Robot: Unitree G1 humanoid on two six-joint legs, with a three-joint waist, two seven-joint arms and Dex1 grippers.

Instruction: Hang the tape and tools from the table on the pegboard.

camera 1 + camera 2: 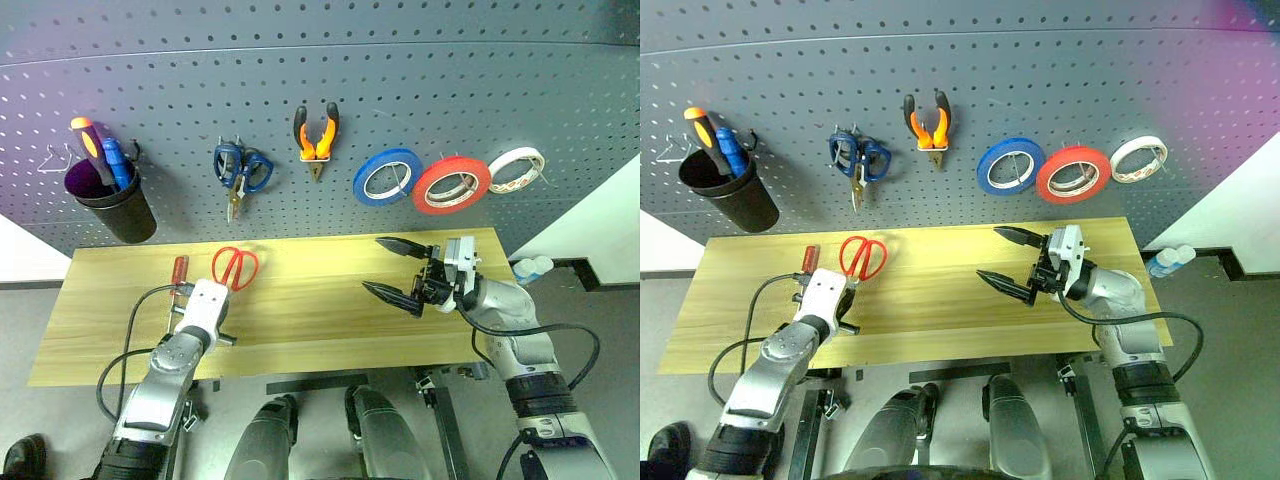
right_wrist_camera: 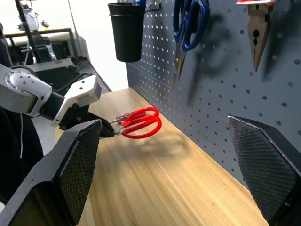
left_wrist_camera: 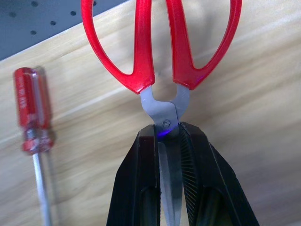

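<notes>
Table (image 1: 330, 330) of light wood fronts grey pegboard (image 1: 320, 90).

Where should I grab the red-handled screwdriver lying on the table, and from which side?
Probably the red handle, its thickest part. The screwdriver lies flat on the table, handle toward the pegboard, thin shaft toward the front edge. Come from above, fingers across the handle. The right gripper is open and free; the left gripper is shut on the red scissors.

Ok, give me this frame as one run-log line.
left gripper: shut on red scissors blades | right gripper: open, empty | screwdriver: on table | pliers, red tape: on pegboard
</notes>
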